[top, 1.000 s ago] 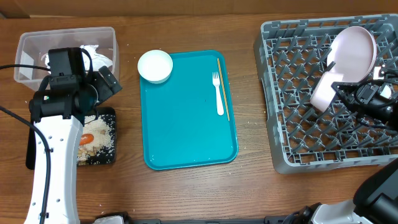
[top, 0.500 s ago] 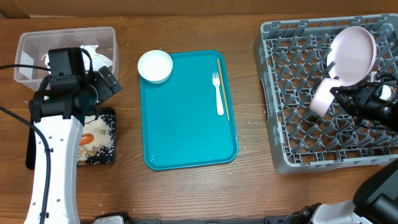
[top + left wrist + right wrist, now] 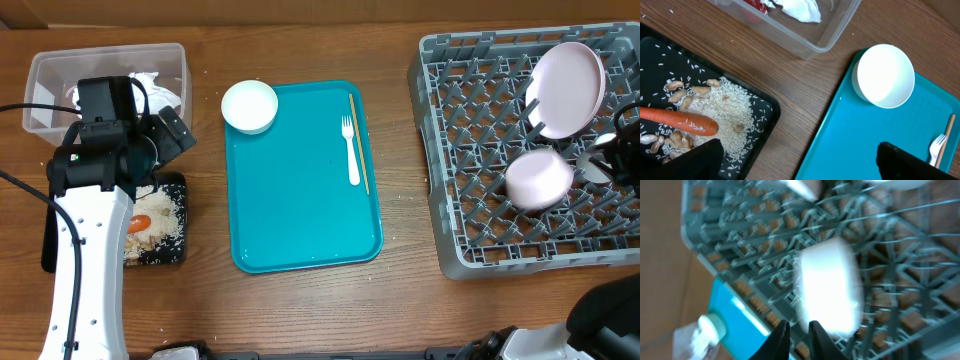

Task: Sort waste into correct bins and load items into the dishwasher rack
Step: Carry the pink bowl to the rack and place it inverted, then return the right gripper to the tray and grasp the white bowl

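A white bowl [image 3: 538,180] lies upside down on the grey dishwasher rack [image 3: 470,220], just below the upright white plate [image 3: 568,88]. My right gripper [image 3: 598,158] sits just right of that bowl [image 3: 830,285]; its jaws stand slightly open with nothing between them [image 3: 799,325]. My left gripper [image 3: 805,165] hangs wide open and empty over the gap between the black tray [image 3: 660,55] and the teal tray [image 3: 855,145]. The carrot [image 3: 680,121], nuts [image 3: 687,92] and rice [image 3: 725,107] lie in the black tray. A second white bowl [image 3: 249,106] and the fork [image 3: 350,150] rest on the teal tray.
The clear tub [image 3: 50,85] at the far left holds crumpled white waste, partly hidden by my left arm. A thin wooden stick [image 3: 359,140] lies beside the fork. The rack's upright pegs surround the plate and bowl.
My right gripper has let go of the bowl, which dropped rim-down onto the rack, and the gripper has drawn back to the right. The left arm has not moved.
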Robot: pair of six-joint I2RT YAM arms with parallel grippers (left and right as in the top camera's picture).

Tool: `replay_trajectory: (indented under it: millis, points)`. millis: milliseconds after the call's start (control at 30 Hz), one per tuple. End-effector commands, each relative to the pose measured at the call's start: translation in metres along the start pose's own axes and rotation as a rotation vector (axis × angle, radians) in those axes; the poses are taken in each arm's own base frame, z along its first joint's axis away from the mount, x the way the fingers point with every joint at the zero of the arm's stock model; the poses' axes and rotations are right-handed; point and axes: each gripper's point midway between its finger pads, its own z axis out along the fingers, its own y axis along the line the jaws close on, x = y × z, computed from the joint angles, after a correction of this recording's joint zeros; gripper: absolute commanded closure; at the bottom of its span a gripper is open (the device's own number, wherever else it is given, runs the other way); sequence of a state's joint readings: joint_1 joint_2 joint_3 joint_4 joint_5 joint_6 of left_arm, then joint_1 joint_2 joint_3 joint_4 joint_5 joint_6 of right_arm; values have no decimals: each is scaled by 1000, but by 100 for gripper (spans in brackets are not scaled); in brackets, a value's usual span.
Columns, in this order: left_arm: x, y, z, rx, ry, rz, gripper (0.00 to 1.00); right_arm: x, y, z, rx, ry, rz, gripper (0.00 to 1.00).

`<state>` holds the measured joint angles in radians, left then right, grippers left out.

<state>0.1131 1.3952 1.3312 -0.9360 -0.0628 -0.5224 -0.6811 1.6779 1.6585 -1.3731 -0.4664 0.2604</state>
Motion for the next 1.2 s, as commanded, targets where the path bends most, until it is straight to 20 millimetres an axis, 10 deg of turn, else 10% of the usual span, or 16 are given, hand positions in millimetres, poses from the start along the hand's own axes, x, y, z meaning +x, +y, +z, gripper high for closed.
replay_trajectory:
  millis: [0, 233, 400, 433, 467, 533, 667, 867, 1167]
  points:
    - [-2, -1, -1, 5, -3, -12, 0, -1, 2, -22, 68, -89, -2, 84]
    - [-2, -1, -1, 5, -3, -12, 0, 25, 25, -5, 205, -83, -121, 83]
    - [-2, -1, -1, 5, -3, -12, 0, 76, 90, 25, 149, -14, -353, 75]
    - [-2, -1, -1, 5, -3, -12, 0, 88, 105, 31, 125, -5, -406, 65]
    - [-2, -1, -1, 5, -3, -12, 0, 113, 139, 43, 54, 10, -515, 20]
    - [-2, -1, -1, 5, -3, -12, 0, 145, 182, 57, -53, 24, -641, 1]
    - [-2, -1, -1, 5, -3, -12, 0, 217, 267, 101, -258, 31, -785, 2]
    - [-2, -1, -1, 5, -3, -12, 0, 302, 322, 199, -432, 135, -844, 15]
    - [-2, -1, -1, 5, -3, -12, 0, 382, 325, 292, -499, 229, -821, 19]
